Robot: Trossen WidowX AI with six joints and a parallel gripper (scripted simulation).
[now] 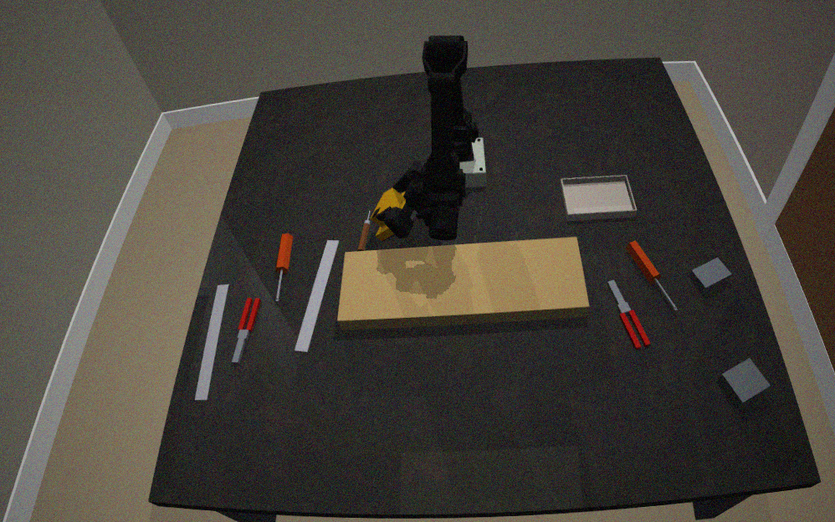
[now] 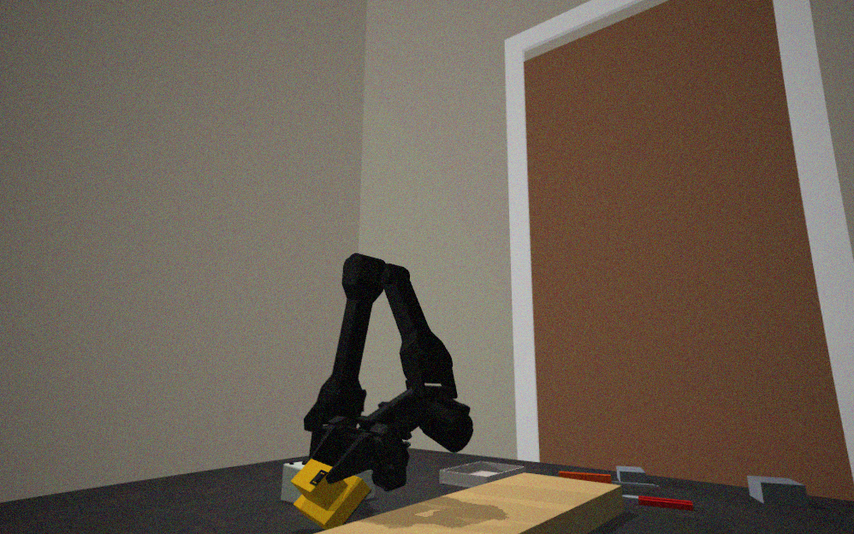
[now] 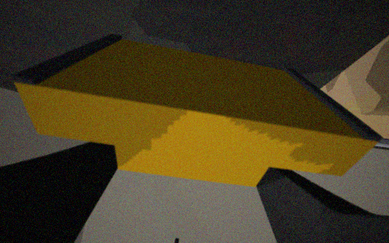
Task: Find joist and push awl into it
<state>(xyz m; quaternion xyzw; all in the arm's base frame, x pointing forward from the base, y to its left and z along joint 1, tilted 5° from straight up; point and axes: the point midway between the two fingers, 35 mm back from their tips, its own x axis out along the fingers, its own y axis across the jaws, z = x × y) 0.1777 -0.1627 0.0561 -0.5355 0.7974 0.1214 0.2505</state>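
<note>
A tilted yellow stud finder point(image 1: 390, 199) point(image 2: 341, 507) point(image 3: 192, 144) is gripped between the fingers of the black arm's gripper point(image 1: 385, 217) point(image 2: 337, 464) point(image 3: 192, 149), near the long edge of the wooden floor panel point(image 1: 525, 283) point(image 2: 549, 494) that faces the arm's pale base point(image 1: 480, 145) point(image 2: 289, 483). Close by, an awl point(image 1: 364, 234) with a brown handle lies just beside the panel's corner, the nearest obstacle to the loaded claw. Across the dark table point(image 1: 473, 401) point(image 2: 151, 497), the shallow tray point(image 1: 597, 196) point(image 2: 457, 475) sits well apart from the stud finder, past the base, with nothing in it. In the top view, two pale flat strips, one near the panel point(image 1: 317, 295) and one farther out point(image 1: 212, 341), flank an orange-handled screwdriver point(image 1: 284, 253) and red-handled pliers point(image 1: 243, 335). Beyond the panel's opposite end lie a second screwdriver point(image 1: 642, 261) point(image 2: 584, 477) and second pliers point(image 1: 624, 308) point(image 2: 664, 502), with two gray blocks, one point(image 1: 711, 272) point(image 2: 630, 473) near the screwdriver and the other point(image 1: 745, 380) point(image 2: 779, 490) toward the table's side edge. Open tabletop separates the tray from the panel, and a wider stretch runs from the panel's other long side to the table's edge. The arm's shadow falls across the panel.
</note>
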